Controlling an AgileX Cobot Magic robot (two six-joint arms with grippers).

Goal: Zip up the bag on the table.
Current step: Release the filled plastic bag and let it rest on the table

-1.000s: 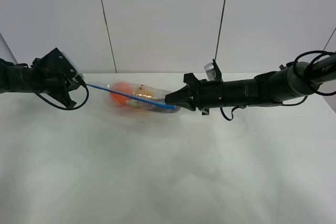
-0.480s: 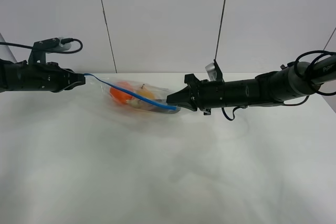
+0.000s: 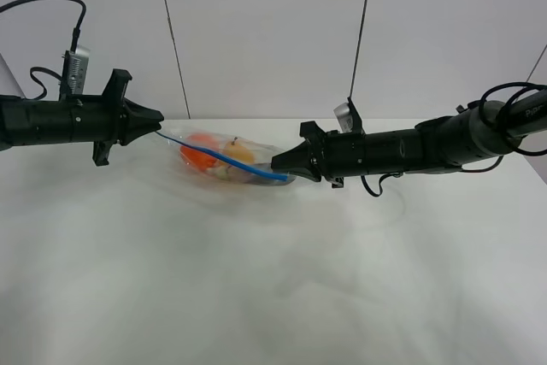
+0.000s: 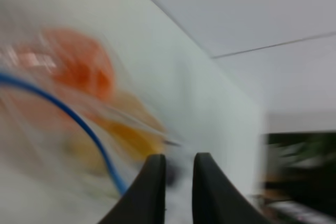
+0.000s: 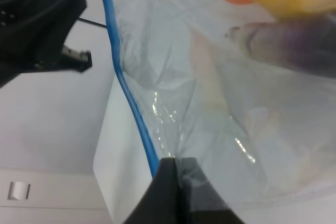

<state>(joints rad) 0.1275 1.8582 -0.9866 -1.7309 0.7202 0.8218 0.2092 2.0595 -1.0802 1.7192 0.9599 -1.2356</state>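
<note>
1. While the left tool (image 3: pixel 159 117) sits right at the left end of the blue zip strip (image 3: pixel 214 157) with its jaws only narrowly apart, we cannot tell through the wrist-view blur whether it pinches anything. If it grips nothing, we judge that a run along the strip would drag the bag (image 3: pixel 261 153) sideways rather than seal it.
2. We see the right tool (image 3: pixel 275 162) clamped tight on the plastic at the strip's other end. A hard pull from either side could slip that corner free or tear the thin film.
3. We also judge that the strip, which sags in a curve between the tools, could leave gaps if it is pressed while slack.
4. The fruit (image 3: pixel 235 153) bulges the plastic close under the strip, and we think that could keep the two sides from meeting.
5. The bag rests on the white surface (image 3: pixel 273 297) toward its back edge, between the two tools. The left tool is at one end and the right tool holds the other.
</note>
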